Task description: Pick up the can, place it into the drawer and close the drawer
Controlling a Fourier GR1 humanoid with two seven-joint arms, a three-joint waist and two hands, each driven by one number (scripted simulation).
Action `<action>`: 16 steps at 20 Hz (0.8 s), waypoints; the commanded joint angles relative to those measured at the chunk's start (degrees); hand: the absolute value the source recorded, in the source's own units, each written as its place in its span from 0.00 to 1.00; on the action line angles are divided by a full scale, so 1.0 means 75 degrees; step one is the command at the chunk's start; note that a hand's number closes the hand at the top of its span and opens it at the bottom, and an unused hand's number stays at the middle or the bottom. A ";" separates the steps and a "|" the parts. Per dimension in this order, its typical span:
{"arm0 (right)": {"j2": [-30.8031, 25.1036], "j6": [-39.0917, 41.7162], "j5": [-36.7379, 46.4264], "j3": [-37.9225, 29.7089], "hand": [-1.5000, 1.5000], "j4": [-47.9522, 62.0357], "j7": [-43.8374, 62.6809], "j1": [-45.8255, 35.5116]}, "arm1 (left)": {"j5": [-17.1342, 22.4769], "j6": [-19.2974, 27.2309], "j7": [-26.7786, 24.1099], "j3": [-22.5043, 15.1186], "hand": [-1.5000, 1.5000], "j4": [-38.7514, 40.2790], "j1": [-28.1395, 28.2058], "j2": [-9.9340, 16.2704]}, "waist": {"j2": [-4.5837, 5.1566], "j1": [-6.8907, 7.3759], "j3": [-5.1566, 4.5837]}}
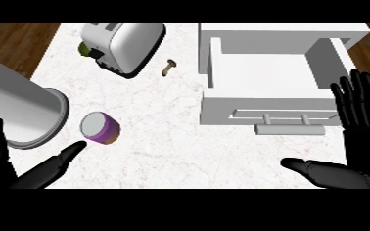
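Note:
A purple can (100, 127) with a grey lid stands on the white marble counter (188, 147), left of centre. My left hand (51, 169) shows at the lower left, fingers straight, its fingertip just below and left of the can without touching it. The white drawer (267, 78) stands pulled open at the right, its inside bare, its handle (289, 122) facing me. My right hand (350, 127) is open at the right edge, fingers up beside the drawer's front right corner, thumb stretched out along the bottom.
A silver toaster (124, 45) lies at the back left. A small brown mushroom (169, 67) rests between toaster and drawer. A large grey cylinder (25, 110) stands at the left edge, close to the can. Wooden floor shows beyond the counter's corners.

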 commanded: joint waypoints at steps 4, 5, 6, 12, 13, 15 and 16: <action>0.0292 -0.0270 0.0323 0.0207 0.00 0.0082 0.0148 0.0053 | -0.1807 0.1544 0.1775 -0.1323 0.00 -0.0654 0.0142 -0.0045 | -0.0007 -0.0056 -0.0007; -0.0296 0.0196 -0.0466 -0.0626 0.00 0.0014 0.0498 -0.0056 | -0.1771 0.1506 0.1558 -0.1638 0.00 -0.0808 0.0508 -0.0045 | -0.0011 -0.0055 -0.0008; 0.0006 0.0160 -0.0189 -0.0220 0.00 -0.0385 0.0257 0.0526 | -0.2144 0.1382 0.2226 -0.1405 0.00 -0.0825 -0.0109 -0.0046 | -0.0010 -0.0084 -0.0007; 0.0040 0.0046 0.0029 -0.0188 0.00 -0.0187 0.0390 0.0099 | -0.2152 0.1796 0.2308 -0.1465 0.00 0.0288 -0.0913 -0.0045 | -0.0003 -0.0086 -0.0008; 0.0015 0.0267 -0.0159 -0.0490 0.00 0.0443 -0.0389 0.0202 | -0.1969 0.1525 0.2300 -0.1228 0.00 0.0371 -0.1022 -0.0046 | -0.0002 -0.0081 -0.0008; -0.0170 0.0405 -0.0570 -0.0735 0.00 -0.0222 0.0262 0.0252 | -0.1414 0.1796 0.1517 -0.1350 0.00 0.0691 -0.0575 -0.0046 | -0.0008 -0.0075 -0.0011; 0.0160 0.0112 -0.0003 -0.0312 0.00 -0.0204 -0.0050 0.0400 | -0.0689 0.1668 0.0820 -0.0831 0.00 0.1330 -0.0622 -0.0046 | -0.0004 -0.0078 -0.0016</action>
